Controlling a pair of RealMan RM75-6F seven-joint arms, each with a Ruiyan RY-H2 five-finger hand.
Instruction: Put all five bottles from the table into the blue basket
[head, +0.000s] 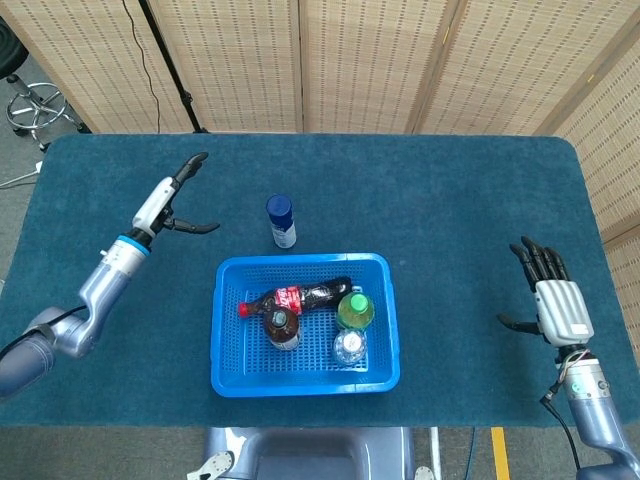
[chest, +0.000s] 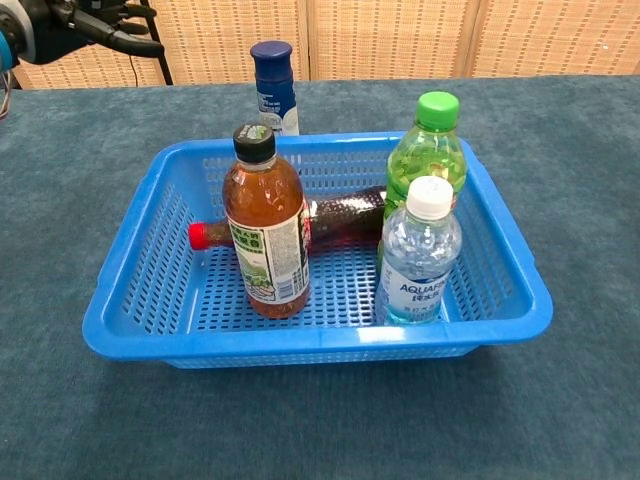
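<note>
The scene is viewed from above in the head view, facing steeply down so that the whole table (head: 450, 190) is taken in, with screens along the upper edge. In the chest view it is seen from low and close, facing forward. The blue basket (head: 300, 381) (chest: 310, 345) is shared by both, central in each.
</note>
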